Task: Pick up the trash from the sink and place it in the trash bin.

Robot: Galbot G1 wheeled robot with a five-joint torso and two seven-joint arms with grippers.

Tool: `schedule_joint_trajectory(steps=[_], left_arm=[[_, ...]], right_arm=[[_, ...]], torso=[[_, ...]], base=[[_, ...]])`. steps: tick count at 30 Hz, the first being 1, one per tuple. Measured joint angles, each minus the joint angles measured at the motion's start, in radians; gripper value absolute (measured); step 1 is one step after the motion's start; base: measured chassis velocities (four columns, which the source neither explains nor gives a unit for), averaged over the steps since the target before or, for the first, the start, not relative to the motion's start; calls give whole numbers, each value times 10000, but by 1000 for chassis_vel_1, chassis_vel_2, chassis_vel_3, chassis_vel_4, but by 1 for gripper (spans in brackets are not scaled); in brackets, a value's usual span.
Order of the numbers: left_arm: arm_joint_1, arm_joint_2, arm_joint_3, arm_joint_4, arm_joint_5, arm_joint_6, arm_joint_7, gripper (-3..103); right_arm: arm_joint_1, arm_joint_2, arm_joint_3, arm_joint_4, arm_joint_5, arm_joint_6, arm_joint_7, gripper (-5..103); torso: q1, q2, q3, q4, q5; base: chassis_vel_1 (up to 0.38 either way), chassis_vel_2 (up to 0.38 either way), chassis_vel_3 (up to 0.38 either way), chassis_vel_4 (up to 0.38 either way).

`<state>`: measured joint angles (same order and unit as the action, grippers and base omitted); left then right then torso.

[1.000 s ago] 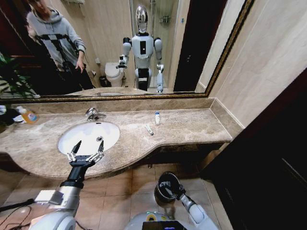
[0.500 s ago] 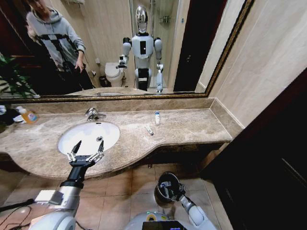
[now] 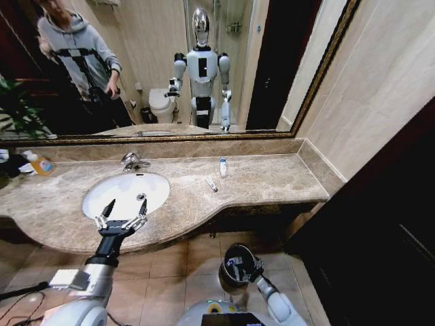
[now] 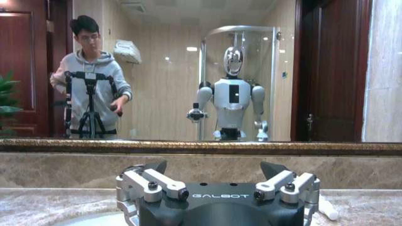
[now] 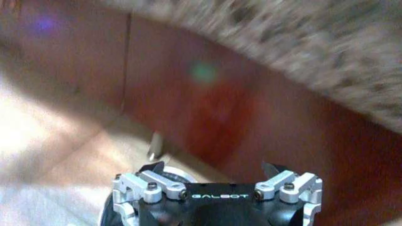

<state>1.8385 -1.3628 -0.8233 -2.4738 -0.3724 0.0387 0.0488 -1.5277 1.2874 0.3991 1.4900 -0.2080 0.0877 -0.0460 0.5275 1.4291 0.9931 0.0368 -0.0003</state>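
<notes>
While its fingers stand spread wide with nothing between them, the left gripper [image 3: 121,216] hovers over the near rim of the white oval sink [image 3: 126,193], just in front of the drain. Behind the basin sits the chrome faucet [image 3: 131,161]. On the beige-brown marble countertop [image 3: 272,178], well to the right of the basin, lie two small white tubes [image 3: 212,183], one flat and the other [image 3: 222,167] nearer the mirror. An orange-labelled soap bottle [image 3: 41,164] stands far left. Down by the floor tiles, the right gripper [image 3: 253,272] is low beside the small round black trash bin [image 3: 236,265], its fingers also apart and empty.
</notes>
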Motion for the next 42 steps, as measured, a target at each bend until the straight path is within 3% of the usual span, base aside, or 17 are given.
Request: schedule_joint_trajectory(steps=[2,7,13,18,20,21,24,25,27,32,39,42], left_arm=[[1,-2,0,0,0,0,0,100],[0,-1,0,0,0,0,0,100],[0,-1,1,0,0,0,0,100],[0,-1,1,0,0,-1,0,100],[0,-1,0,-1,0,0,0,100],[0,-1,0,-1,0,0,0,100],[-1,-1,0,0,0,0,0,100],[-1,-1,0,0,0,0,0,100],[1,0,0,-1,0,0,0,100],[0,0,0,0,0,0,0,100],[0,-1,0,0,0,0,0,100],[0,-1,1,0,0,0,0,100]], right_arm=[[-1255,-256,400,1801,803,11,226,100],[-2727,-319,785,4155,1284,91,529,100],[-3088,-115,729,5460,1121,-121,590,100],[-3428,-161,554,6573,638,114,778,100],[-3578,-343,247,8175,679,-236,756,100],[-3578,-343,247,8175,679,-236,756,100],[-2283,-847,-251,8959,1445,-1714,300,100],[-2283,-847,-251,8959,1445,-1714,300,100],[-893,-1296,-470,8480,2066,-2332,-119,100],[1222,-2095,-1127,6926,2809,-2725,-872,100],[2990,-2185,-2075,5927,3357,-3144,-1083,100],[3928,-2067,-2463,5501,3882,-3522,-1620,100]], torso=[[0,1,-1,1,3],[-2,2,-1,-3,1],[0,1,-1,-1,4],[0,1,0,0,4],[0,1,0,-1,0],[0,1,0,-1,0],[-1,1,0,0,2],[-1,1,0,0,2],[0,1,0,1,5],[3,-2,2,2,4],[2,-1,2,0,3],[2,-1,2,0,1]], base=[[0,0,0,0],[0,0,0,0],[0,0,0,0],[0,0,0,0],[0,0,0,0],[0,0,0,0],[0,0,0,0],[0,0,0,0],[0,0,0,0],[0,0,0,0],[0,0,0,0],[0,0,0,0]])
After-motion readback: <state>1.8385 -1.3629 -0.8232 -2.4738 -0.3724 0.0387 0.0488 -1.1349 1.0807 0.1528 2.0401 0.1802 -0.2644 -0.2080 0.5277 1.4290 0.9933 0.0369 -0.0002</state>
